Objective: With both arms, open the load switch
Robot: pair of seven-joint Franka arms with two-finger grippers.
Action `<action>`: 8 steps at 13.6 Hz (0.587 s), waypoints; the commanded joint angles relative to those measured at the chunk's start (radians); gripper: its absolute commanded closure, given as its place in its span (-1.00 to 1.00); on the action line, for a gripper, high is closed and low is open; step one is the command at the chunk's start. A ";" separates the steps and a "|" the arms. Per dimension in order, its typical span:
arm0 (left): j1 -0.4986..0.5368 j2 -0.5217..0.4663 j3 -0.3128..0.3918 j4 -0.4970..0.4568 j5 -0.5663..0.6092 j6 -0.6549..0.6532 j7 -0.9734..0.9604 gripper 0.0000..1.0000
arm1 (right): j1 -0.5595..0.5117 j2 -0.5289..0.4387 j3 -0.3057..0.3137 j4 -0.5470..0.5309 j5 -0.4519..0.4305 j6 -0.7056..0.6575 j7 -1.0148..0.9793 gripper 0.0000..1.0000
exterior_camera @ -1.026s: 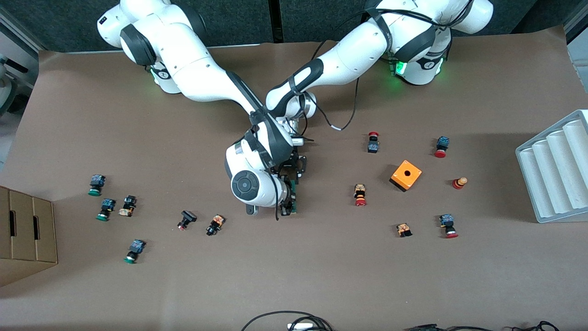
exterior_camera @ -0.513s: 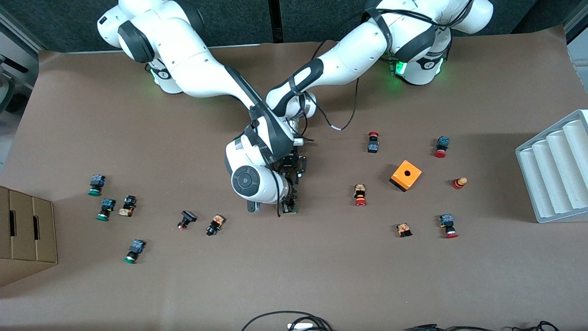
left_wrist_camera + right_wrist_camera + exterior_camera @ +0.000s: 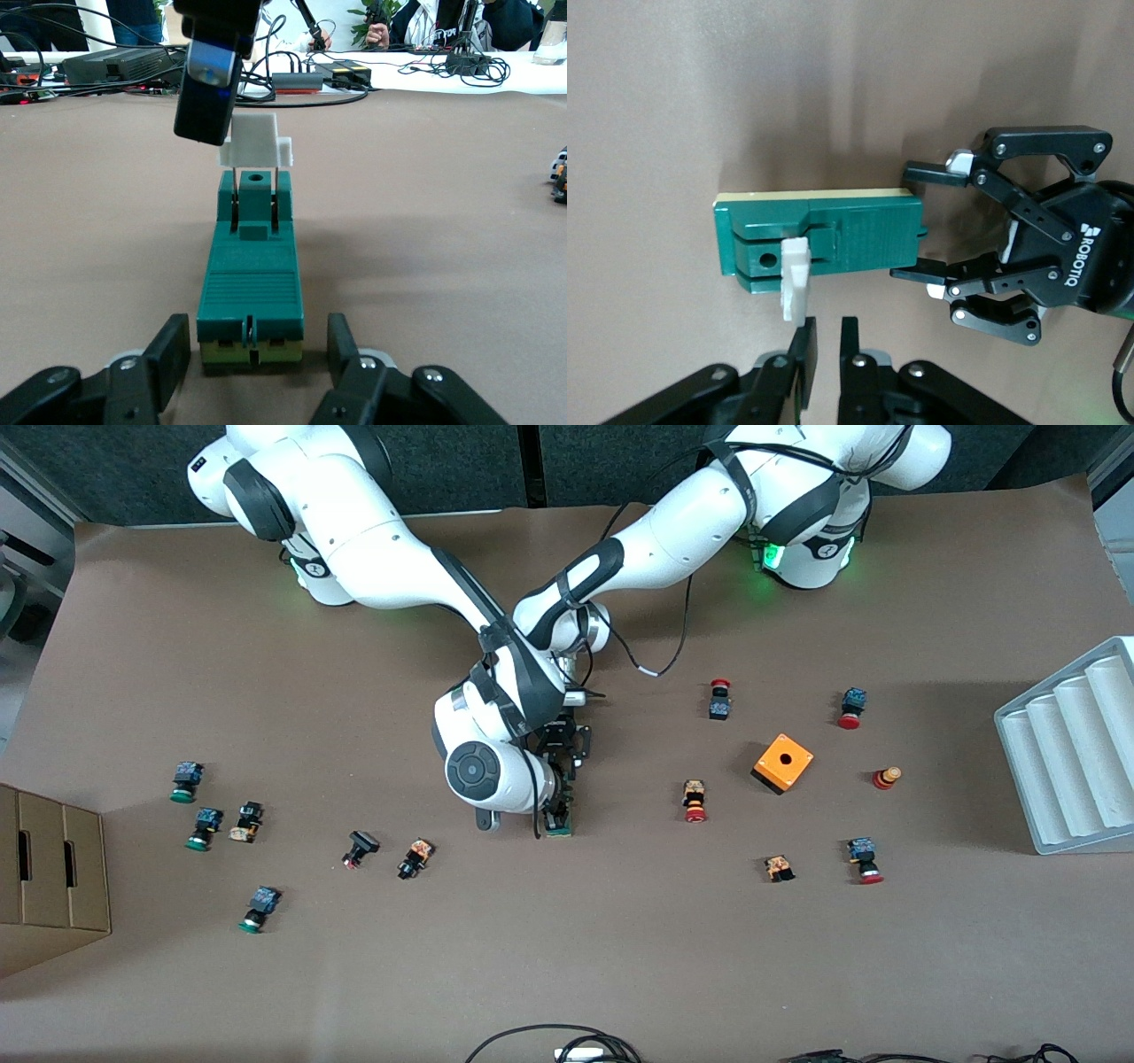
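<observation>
The load switch, a slim dark green block, lies flat at mid-table. Its small white piece stands raised at the end nearer the front camera. My left gripper sits low at the switch's other end, part open with one finger on each side. My right gripper hangs over the white piece's end. It is shut to a thin slit with nothing inside. The white piece touches the outer tip of one of its fingers.
An orange cube and several small push buttons lie toward the left arm's end, with more buttons toward the right arm's end. A cardboard box, a white ribbed tray and cables sit at the table's edges.
My right arm's wrist has drawn back a little toward the bases, and less of the switch shows under it. The left arm has not moved.
</observation>
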 commanded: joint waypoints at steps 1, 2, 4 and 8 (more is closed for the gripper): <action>-0.014 0.030 0.009 0.023 0.005 0.001 -0.007 -0.41 | -0.007 -0.035 0.006 -0.037 -0.020 0.003 -0.007 0.44; -0.016 0.030 0.009 0.023 0.005 0.001 -0.007 -0.41 | -0.007 -0.035 0.006 -0.034 -0.018 0.005 -0.007 0.43; -0.016 0.030 0.009 0.023 0.005 0.001 -0.007 -0.41 | -0.003 -0.035 0.002 -0.028 -0.018 0.013 -0.004 0.27; -0.014 0.030 0.009 0.023 0.005 0.001 -0.007 -0.41 | 0.002 -0.032 -0.001 -0.013 -0.018 0.030 -0.002 0.27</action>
